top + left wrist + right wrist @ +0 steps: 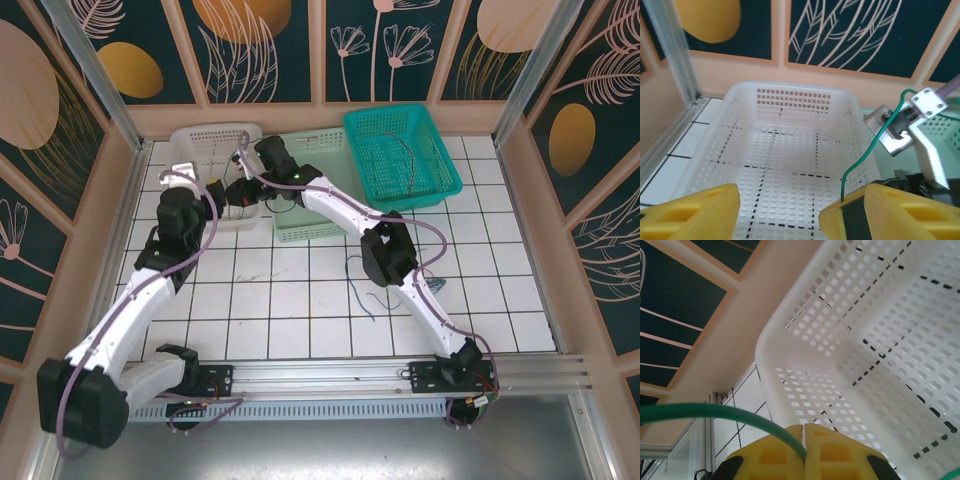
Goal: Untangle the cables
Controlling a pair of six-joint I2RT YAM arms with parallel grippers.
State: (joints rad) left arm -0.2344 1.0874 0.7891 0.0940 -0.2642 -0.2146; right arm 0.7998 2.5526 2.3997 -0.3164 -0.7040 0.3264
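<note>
Across the table [300, 320], three baskets sit along the far edge: white basket [205, 135] at the far-left corner, green basket [318, 234] mid, teal basket [385, 180] toward the far right. Both arms reach to the far left and meet over the white basket.

Left gripper [780, 215]: fingers part open, holding nothing. Right gripper [805, 440]: fingers pressed together, pinching the green cable [715, 412]. In the left wrist view that cable rises from the right gripper and runs just beside the inner edge of the left gripper's right-hand finger. Its lower end is hidden, so I can't tell if it is free.

Blue cable [362, 290] lies on the table mid, apart from the rest. Dark cable [408, 150] lies in the teal basket.

Risks, as I judge them:
- The cable hugs one finger rather than sitting mid-gap, so a close could miss it or push it aside.
- The wire is thin and may slip from the right pinch if pulled hard.
- The hidden end may be snagged, and lifting would then drag other cables along.
- The cable could catch in the white basket's holes.
- The grippers are near each other, so a bump is possible.
</note>
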